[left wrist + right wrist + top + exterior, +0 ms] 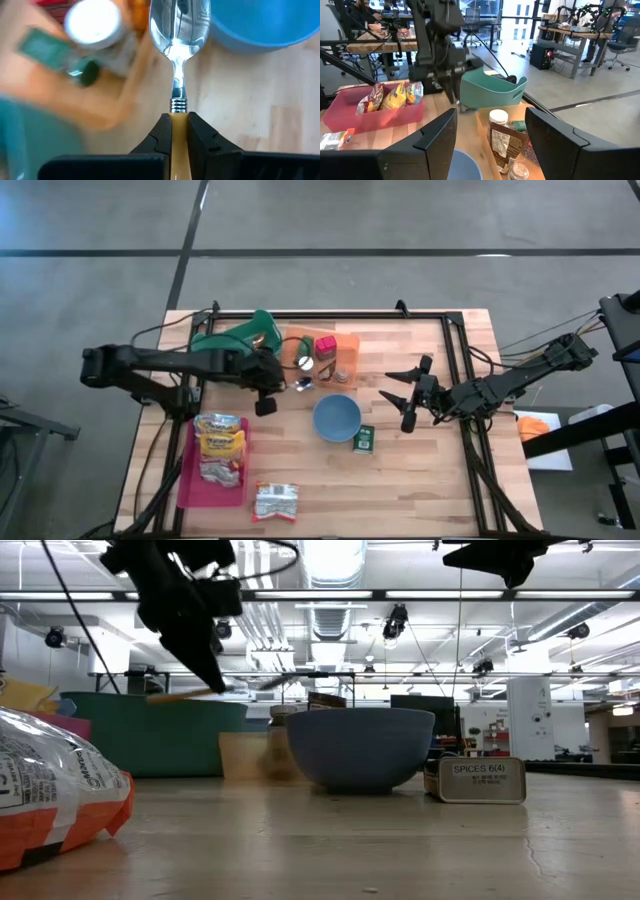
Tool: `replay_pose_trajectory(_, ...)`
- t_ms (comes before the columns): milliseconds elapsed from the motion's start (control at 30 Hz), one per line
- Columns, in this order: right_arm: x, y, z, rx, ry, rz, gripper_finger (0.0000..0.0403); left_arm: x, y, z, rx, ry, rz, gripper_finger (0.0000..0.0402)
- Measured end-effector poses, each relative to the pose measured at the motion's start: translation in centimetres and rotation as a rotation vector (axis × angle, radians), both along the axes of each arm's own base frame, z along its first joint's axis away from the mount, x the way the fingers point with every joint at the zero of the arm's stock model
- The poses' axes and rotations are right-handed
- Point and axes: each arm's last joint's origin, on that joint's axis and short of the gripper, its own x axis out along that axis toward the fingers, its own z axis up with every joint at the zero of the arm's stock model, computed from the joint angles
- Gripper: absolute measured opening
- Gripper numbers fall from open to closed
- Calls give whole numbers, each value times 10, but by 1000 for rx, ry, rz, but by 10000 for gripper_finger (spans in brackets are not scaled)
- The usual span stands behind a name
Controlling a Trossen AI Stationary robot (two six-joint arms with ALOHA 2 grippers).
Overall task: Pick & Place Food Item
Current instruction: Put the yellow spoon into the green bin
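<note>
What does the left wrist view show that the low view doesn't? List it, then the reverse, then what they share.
Only the left wrist view: a white-lidded jar. Only the low view: a spice tin labelled SPICES, a snack bag and a green bin. Both: the left gripper shut on a spoon, and the blue bowl on the wooden table.

Between the right gripper's (490, 145) 2 spread fingers stands a jar (501, 136); beyond lie a teal bin (492, 89), a pink tray (370, 116) of snack bags, and the left arm (437, 40).
</note>
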Motion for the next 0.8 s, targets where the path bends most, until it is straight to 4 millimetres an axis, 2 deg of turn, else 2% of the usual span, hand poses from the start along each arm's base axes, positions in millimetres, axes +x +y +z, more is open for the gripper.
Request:
replay_pose_trajectory(233, 0, 0, 0, 0, 0, 2, 231, -32, 4, 41, 156, 68, 139, 20)
replay_pose_trajectory(433, 0, 1, 0, 3, 1, 24, 231, -51, 14, 72, 248, 107, 218, 20)
replay_pose_trajectory(567, 0, 1, 0, 4, 2, 36, 231, -62, 31, 77, 279, 161, 272, 20)
replay_pose_trajectory(800, 0, 1, 0, 3, 3, 47, 231, -88, 81, 67, 229, 243, 499, 19)
